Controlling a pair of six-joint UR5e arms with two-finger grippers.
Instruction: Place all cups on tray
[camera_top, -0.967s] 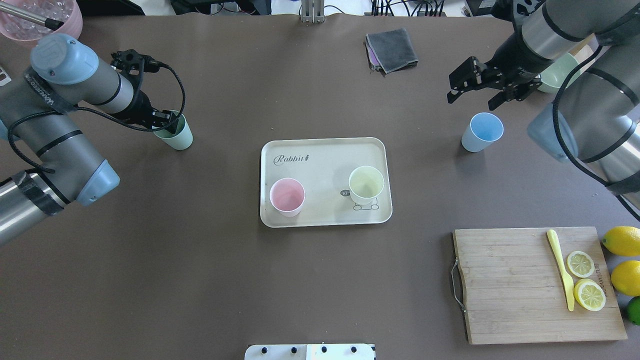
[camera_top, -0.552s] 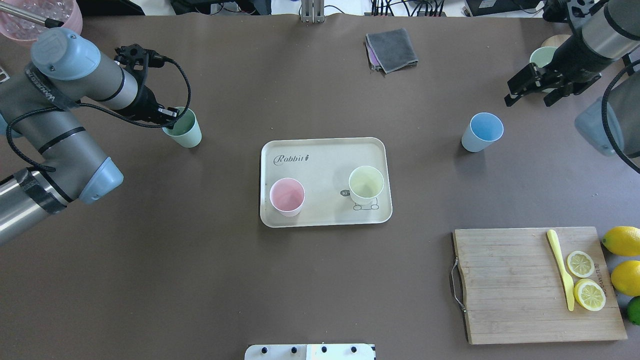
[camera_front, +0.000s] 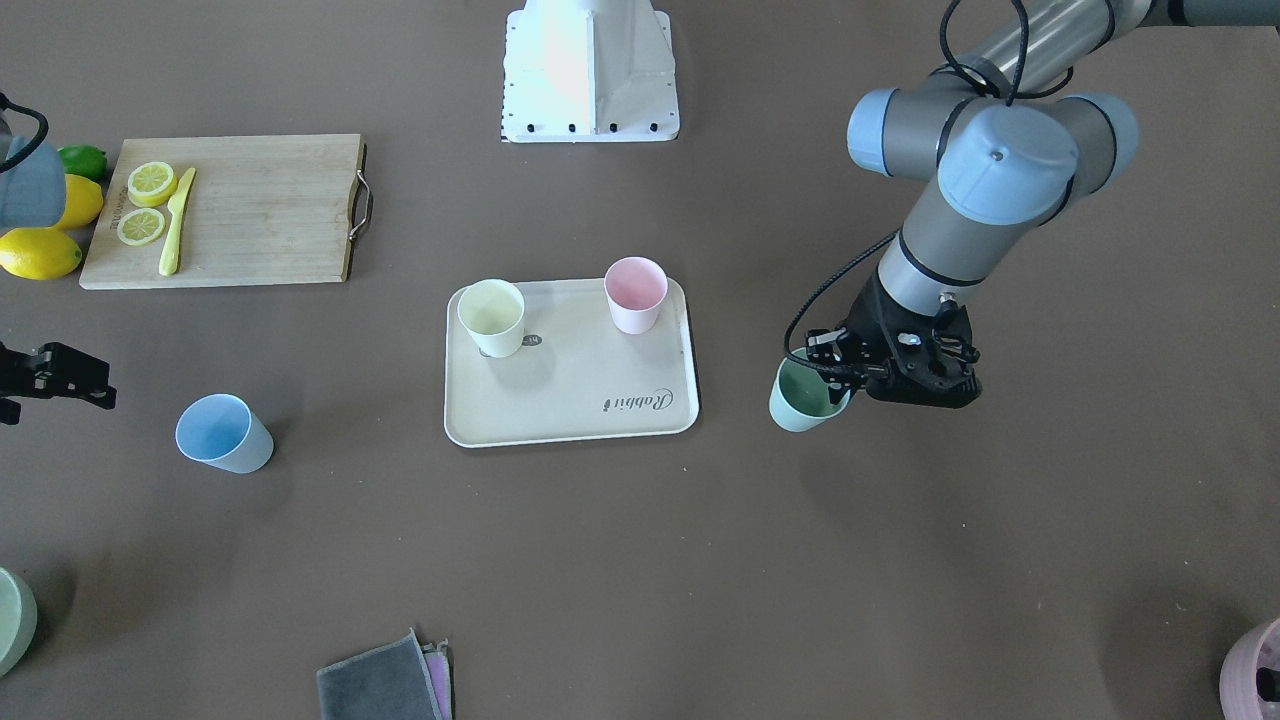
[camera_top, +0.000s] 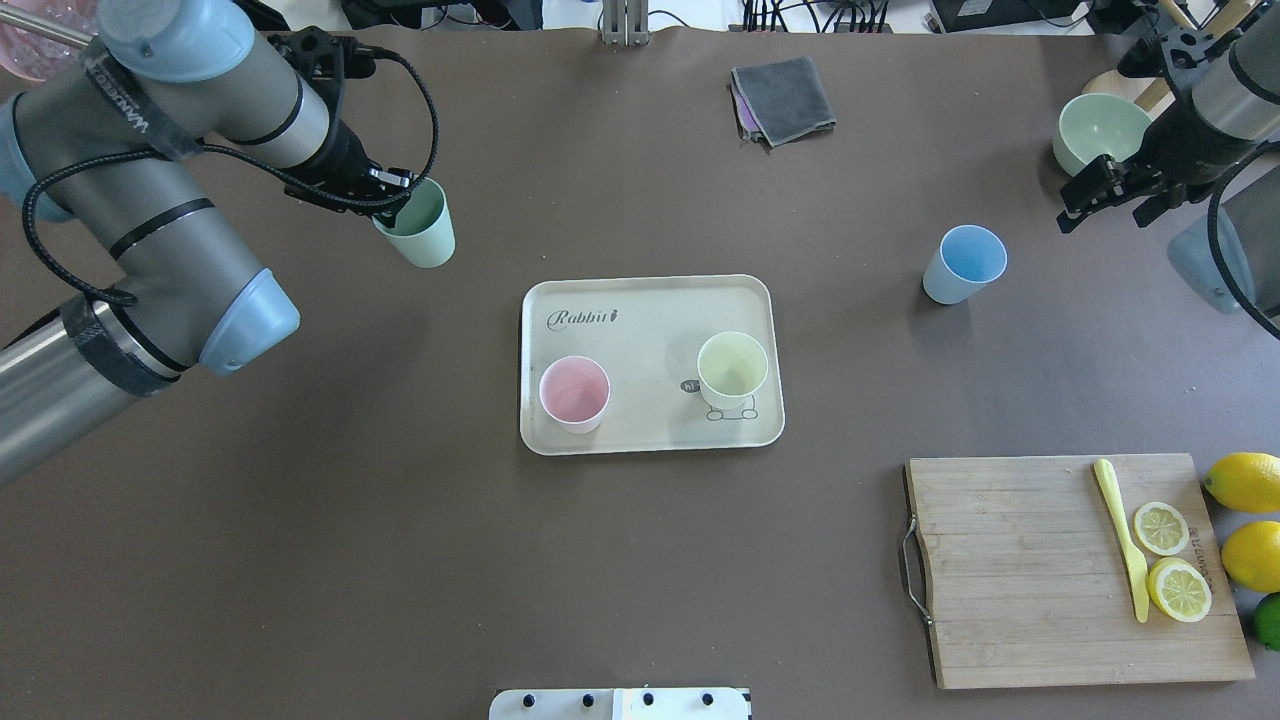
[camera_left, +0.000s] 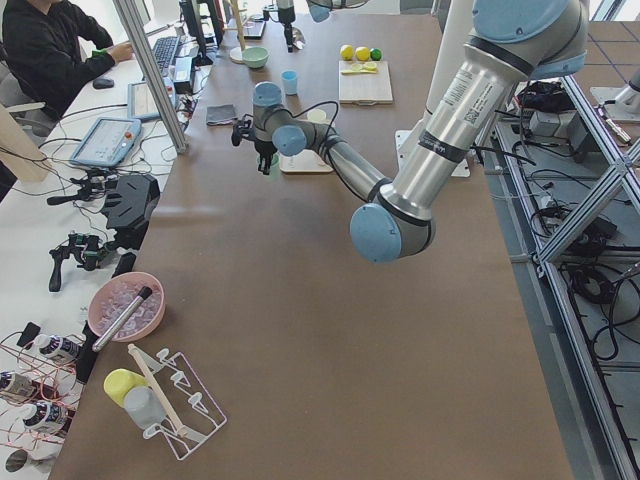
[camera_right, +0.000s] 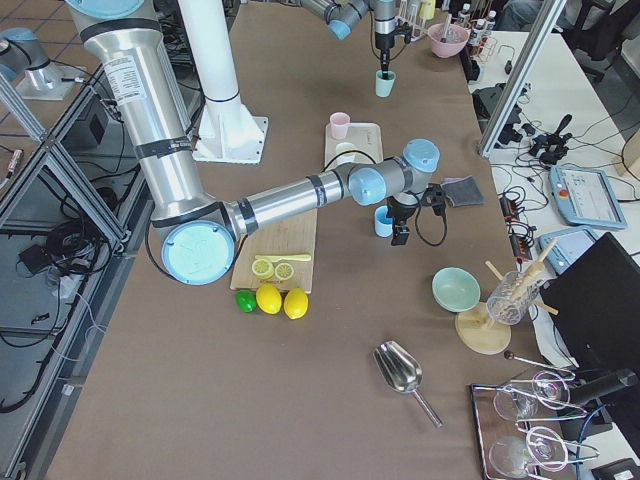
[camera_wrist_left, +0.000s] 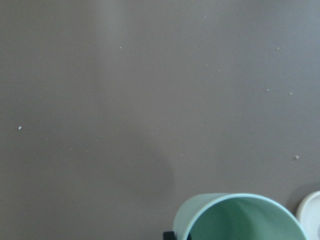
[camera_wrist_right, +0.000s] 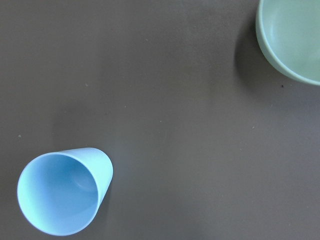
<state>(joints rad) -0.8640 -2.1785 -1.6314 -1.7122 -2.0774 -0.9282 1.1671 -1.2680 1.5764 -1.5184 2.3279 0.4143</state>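
My left gripper (camera_top: 393, 197) is shut on the rim of the mint green cup (camera_top: 420, 228) and holds it above the table, left of the tray (camera_top: 650, 300). The cup also shows in the front view (camera_front: 803, 400) and the left wrist view (camera_wrist_left: 240, 220). The pink cup (camera_top: 574, 393) and the pale yellow cup (camera_top: 732, 370) stand upright on the tray. The light blue cup (camera_top: 962, 263) stands on the table right of the tray and shows in the right wrist view (camera_wrist_right: 62, 192). My right gripper (camera_top: 1108, 198) is open and empty, to the right of the blue cup.
A pale green dish (camera_top: 1100, 130) sits at the back right by my right gripper. A folded grey cloth (camera_top: 783, 98) lies at the back. A wooden cutting board (camera_top: 1030, 570) with knife and lemon slices is front right, lemons (camera_top: 1245, 480) beside it.
My left gripper has lifted the mint green cup and carried it right, towards the tray. My right arm has pulled away from the blue cup towards the right edge.
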